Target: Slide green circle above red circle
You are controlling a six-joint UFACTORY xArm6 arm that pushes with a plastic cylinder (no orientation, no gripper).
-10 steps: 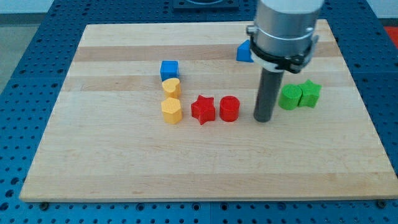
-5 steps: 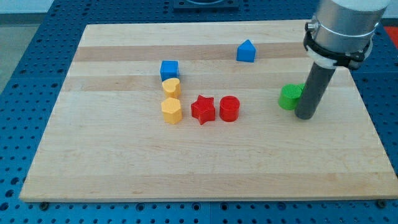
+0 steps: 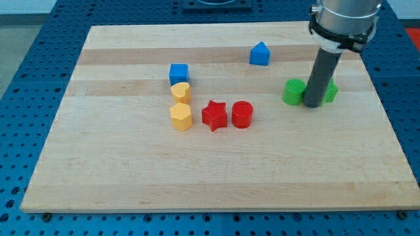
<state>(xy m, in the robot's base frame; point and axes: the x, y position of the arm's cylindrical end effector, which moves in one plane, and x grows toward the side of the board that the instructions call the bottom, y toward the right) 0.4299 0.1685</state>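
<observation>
So the rod's upper body gets cut off at the top edge of the view, and only the dark shaft is seen coming down to the wooden board [image 3: 131, 177]. My tip [image 3: 313, 105] is planted on the right side of the board, wedged between two green blocks. The second green block [image 3: 330, 92] is mostly hidden behind the rod, just a sliver is showing on the right, so its shape can't really be made out. No jaws are carried by this thing, it's just a plain rod, nothing is being held.

The green circle [image 3: 293, 92] is seen touching the left side of the rod, or at least right up against it; the exact contact is blocked by the shaft. It looks like a short bright green cylinder with a flat top, sitting upright.

The red circle [image 3: 242, 114] is found nearer and to the left of it, well apart. Just left of that a red star [image 3: 214, 115] is parked, almost touching. Further left, a yellow hexagon-ish block [image 3: 181, 116], a yellow heart [image 3: 181, 92] and a blue cube [image 3: 178, 73] are stacked in a column going far. A blue house-shaped block [image 3: 260, 54] sits alone toward the far edge.
</observation>
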